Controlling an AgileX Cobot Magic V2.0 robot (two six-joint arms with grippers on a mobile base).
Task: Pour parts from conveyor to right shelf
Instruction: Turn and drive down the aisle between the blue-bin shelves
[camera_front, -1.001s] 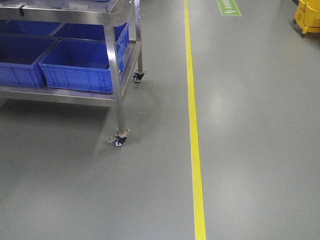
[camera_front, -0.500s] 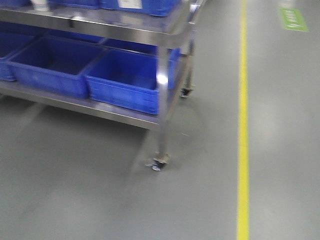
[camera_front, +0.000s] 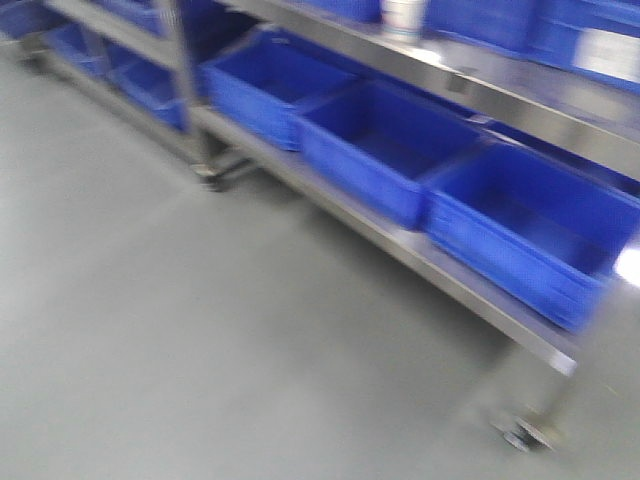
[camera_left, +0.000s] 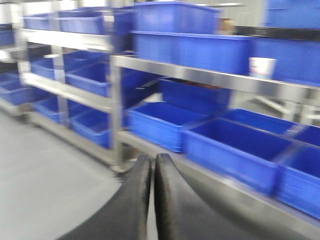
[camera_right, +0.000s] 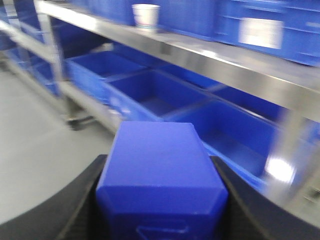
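Note:
My right gripper (camera_right: 159, 172) is shut on a royal-blue part (camera_right: 157, 147), a blocky plastic piece wedged between the two black fingers (camera_right: 75, 200) and filling the lower middle of the right wrist view. My left gripper (camera_left: 152, 159) is shut with nothing in it, its two black fingers pressed together at the tips. Neither gripper shows in the front view. The conveyor and the right shelf are out of view. All views are motion-blurred.
A steel cart (camera_front: 470, 290) on caster wheels (camera_front: 520, 435) runs diagonally across the front view, with open blue bins (camera_front: 380, 150) on its lower deck. A white cup (camera_right: 146, 16) stands on its upper deck. More steel racks of blue bins (camera_left: 75, 85) stand further left. Grey floor (camera_front: 200, 330) lies in front.
The front view has swung left: the cart slid from the left to the right of the frame and looks closer. The yellow floor line has left the view.

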